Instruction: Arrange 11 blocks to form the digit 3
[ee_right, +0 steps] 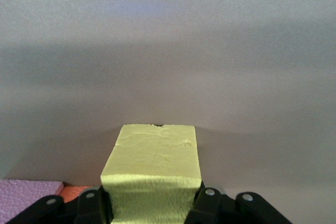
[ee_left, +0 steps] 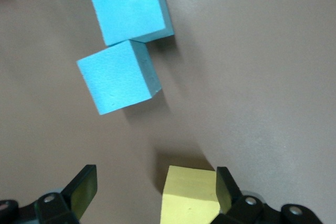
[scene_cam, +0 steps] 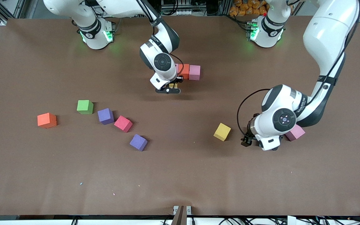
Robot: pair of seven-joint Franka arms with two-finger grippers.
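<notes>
My right gripper [scene_cam: 171,88] [ee_right: 152,205] is letting go of a yellow block [ee_right: 152,163], low at the table next to a red block [scene_cam: 184,71] [ee_right: 76,191] and a pink block [scene_cam: 194,72] [ee_right: 26,195]. My left gripper [scene_cam: 247,141] [ee_left: 153,187] stands open well above the table; a second yellow block [scene_cam: 222,131] [ee_left: 189,195] lies on the table below, off to one side of its fingers. Two cyan blocks [ee_left: 128,6] [ee_left: 118,77] lie touching just past it, hidden in the front view. Another pink block [scene_cam: 295,132] peeks out under the left arm.
Toward the right arm's end of the table lie an orange block [scene_cam: 47,120], a green cube [scene_cam: 85,107], two purple blocks [scene_cam: 106,116] [scene_cam: 138,142] and a deep pink block [scene_cam: 123,123] between them.
</notes>
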